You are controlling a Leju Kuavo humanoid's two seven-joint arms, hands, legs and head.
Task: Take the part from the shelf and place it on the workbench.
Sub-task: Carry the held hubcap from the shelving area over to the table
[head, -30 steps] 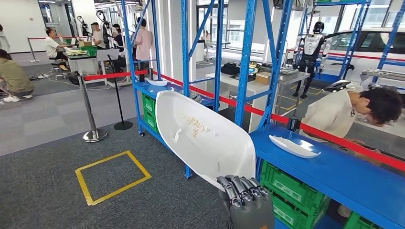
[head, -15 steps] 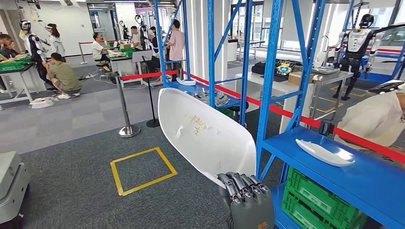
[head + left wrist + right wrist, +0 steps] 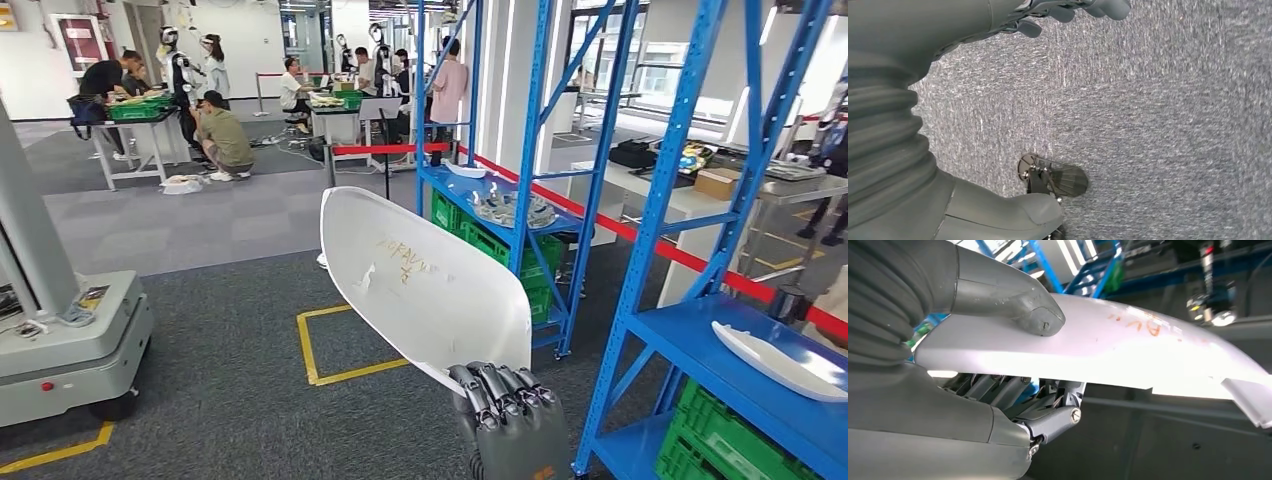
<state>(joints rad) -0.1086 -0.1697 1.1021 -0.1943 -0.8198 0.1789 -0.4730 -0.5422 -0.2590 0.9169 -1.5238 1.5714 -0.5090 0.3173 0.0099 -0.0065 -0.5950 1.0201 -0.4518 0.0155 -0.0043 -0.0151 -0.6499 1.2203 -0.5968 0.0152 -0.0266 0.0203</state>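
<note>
The part point(image 3: 430, 285) is a long white curved shell with orange writing on its inner face. It stands tilted in front of me in the head view, over the grey carpet. My right hand point(image 3: 510, 420) grips its lower end from below, fingers wrapped over the edge. In the right wrist view the thumb point(image 3: 1013, 300) presses on one face of the part point(image 3: 1148, 345) and the fingers point(image 3: 998, 387) lie under the other. My left hand point(image 3: 893, 140) hangs over the carpet with thumb point(image 3: 1013, 210) and fingers point(image 3: 1073, 10) apart, holding nothing.
Blue shelving racks point(image 3: 650, 230) stand at my right, one shelf bearing another white part point(image 3: 780, 360) above green crates point(image 3: 720, 450). A grey wheeled cart point(image 3: 70, 350) stands at the left. A yellow square point(image 3: 345, 345) marks the carpet. People work at tables point(image 3: 150, 115) far back.
The camera has swung left: racks and yellow square slid right, the leaning person left the picture, the grey cart came in. The part stays held in my right hand.
</note>
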